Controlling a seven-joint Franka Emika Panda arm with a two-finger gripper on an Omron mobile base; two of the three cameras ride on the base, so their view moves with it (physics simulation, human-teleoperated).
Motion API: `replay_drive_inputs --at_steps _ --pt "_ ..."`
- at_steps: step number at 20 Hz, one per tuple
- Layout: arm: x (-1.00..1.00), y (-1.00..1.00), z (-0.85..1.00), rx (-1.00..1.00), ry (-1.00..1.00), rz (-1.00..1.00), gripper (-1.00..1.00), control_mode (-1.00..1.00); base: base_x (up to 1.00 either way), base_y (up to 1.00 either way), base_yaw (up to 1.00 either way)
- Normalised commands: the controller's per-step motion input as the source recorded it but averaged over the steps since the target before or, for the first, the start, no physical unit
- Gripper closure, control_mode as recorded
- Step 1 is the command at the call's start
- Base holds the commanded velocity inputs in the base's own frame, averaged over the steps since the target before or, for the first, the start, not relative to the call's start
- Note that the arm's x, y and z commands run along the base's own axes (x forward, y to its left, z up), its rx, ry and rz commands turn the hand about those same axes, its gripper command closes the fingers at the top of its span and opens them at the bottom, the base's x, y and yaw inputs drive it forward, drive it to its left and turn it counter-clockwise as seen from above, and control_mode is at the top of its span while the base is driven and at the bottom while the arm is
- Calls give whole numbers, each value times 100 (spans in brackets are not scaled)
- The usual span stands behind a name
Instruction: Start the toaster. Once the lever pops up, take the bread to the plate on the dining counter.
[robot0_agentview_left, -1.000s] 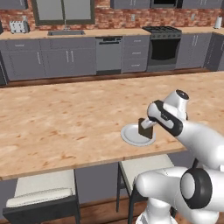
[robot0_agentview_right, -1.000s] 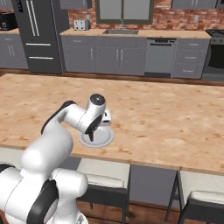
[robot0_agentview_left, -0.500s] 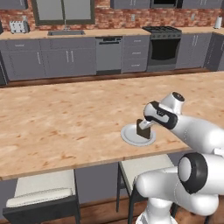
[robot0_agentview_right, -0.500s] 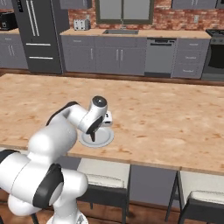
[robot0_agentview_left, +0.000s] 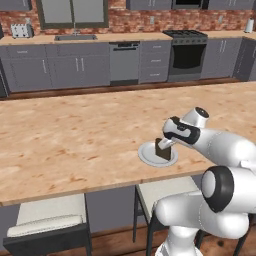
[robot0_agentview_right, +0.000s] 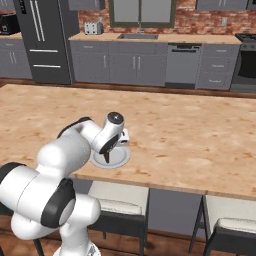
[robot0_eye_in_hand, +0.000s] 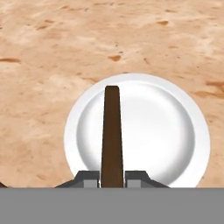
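The fingers (robot0_eye_in_hand: 112, 177) are clamped on the bread (robot0_agentview_left: 163, 149), a dark brown slice held on edge directly over the plate (robot0_agentview_left: 146, 157), which sits near the front edge of the tan tabletop (robot0_agentview_left: 75, 135). From the hand view the slice's thin edge runs across the plate left of its middle, though whether its lower edge already touches the plate is hard to tell. The toaster (robot0_agentview_left: 21, 30) stands well apart on the far counter beside the sink (robot0_agentview_left: 75, 37).

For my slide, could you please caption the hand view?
Gripper shut on the bread, edge-on above the white plate.
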Motion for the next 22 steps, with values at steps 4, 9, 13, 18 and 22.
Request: replay_drive_inputs --at_steps 4,9,13,18,22 --pt "3 0 -4 0 0 0 100 -100 0 0 0" --pt "16 0 0 0 0 0 100 -100 0 0 0" --pt "17 0 -4 0 0 0 100 -100 0 0 0" --pt "13 0 -6 0 0 0 100 -100 0 0 0" --pt "7 0 -15 0 0 0 100 -100 0 0 0"
